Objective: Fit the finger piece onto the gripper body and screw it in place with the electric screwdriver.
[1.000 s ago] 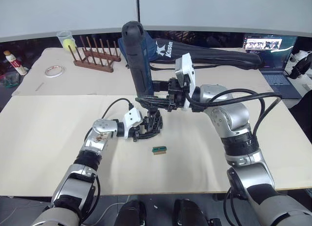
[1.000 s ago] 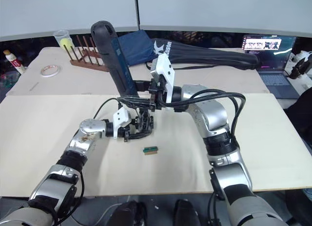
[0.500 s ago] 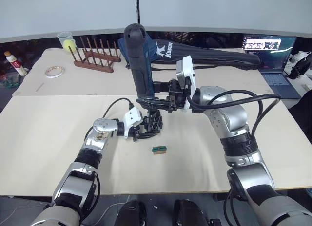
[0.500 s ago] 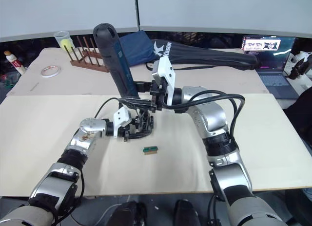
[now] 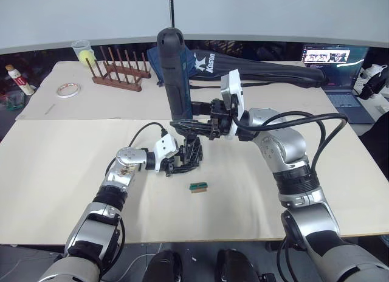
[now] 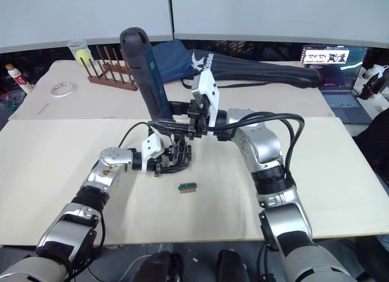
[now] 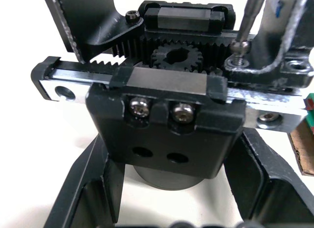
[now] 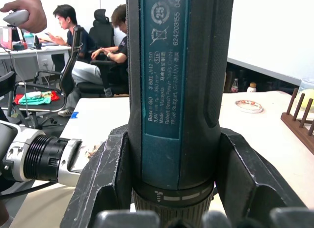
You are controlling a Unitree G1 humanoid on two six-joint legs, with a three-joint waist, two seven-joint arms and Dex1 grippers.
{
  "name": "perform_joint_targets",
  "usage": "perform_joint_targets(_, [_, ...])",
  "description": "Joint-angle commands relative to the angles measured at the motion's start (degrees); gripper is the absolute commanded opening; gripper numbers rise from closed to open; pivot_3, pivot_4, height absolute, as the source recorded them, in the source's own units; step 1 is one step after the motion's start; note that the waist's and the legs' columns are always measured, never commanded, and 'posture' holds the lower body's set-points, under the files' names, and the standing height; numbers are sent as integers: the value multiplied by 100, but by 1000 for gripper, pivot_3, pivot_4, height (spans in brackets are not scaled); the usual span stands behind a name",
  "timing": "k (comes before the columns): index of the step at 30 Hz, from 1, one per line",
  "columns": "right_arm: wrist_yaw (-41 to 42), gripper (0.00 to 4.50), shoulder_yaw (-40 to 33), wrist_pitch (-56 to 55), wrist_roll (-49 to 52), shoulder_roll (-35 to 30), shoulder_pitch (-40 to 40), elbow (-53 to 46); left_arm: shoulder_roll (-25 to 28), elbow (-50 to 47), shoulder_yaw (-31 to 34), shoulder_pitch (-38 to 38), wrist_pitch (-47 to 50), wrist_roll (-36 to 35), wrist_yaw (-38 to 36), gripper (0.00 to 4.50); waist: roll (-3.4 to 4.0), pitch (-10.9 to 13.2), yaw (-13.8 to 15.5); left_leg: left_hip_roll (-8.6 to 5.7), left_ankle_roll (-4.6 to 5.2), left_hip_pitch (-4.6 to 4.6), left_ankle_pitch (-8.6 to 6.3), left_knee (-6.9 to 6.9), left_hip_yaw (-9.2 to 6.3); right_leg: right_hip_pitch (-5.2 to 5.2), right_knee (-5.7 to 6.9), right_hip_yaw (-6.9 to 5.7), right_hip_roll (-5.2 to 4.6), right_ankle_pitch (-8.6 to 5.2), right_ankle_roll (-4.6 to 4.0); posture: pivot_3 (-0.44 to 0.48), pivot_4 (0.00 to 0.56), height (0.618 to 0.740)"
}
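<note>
My left gripper [image 5: 182, 163] is shut on the black gripper body [image 5: 189, 152], holding it just above the table with its fingers [image 7: 86, 200] around the round base. The body's gear and toothed racks [image 7: 169, 55] face the left wrist camera, and a black finger piece [image 7: 91, 21] stands on the left rack. My right gripper [image 5: 189, 121] is shut on the electric screwdriver [image 5: 174, 72], which stands nearly upright over the body. The silver bit [image 7: 249, 16] rests its tip on a screw [image 7: 237, 47] on the right rack.
A small green-and-brown block [image 5: 198, 187] lies just in front of the body. At the back are a wooden rack [image 5: 120, 72], a tape roll [image 5: 68, 88], a cup [image 5: 81, 49], a bottle [image 5: 18, 78], the black Kason bag [image 5: 261, 70] and a laptop [image 5: 339, 75]. People [image 8: 78, 41] sit beyond.
The screwdriver's top has drifted slightly to the right, so it stands a little more upright. The left gripper and the gripper body have stayed put.
</note>
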Motion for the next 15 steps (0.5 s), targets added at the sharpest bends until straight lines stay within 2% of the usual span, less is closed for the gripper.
perform_joint_targets(1, [-15, 1929, 95, 134, -90, 24, 206, 284, 59, -160, 91, -76, -54, 6, 57, 2305, 0, 0, 0, 0, 0, 1, 0, 0, 0, 1, 0, 0, 0, 0, 0, 0, 150, 740])
perform_joint_targets(15, [-67, 1929, -81, 93, -62, 110, 374, 127, 74, -244, 99, -4, -55, 7, 63, 2305, 0, 0, 0, 1, 1, 2, -1, -1, -1, 3, -2, 0, 0, 0, 0, 0, 150, 740])
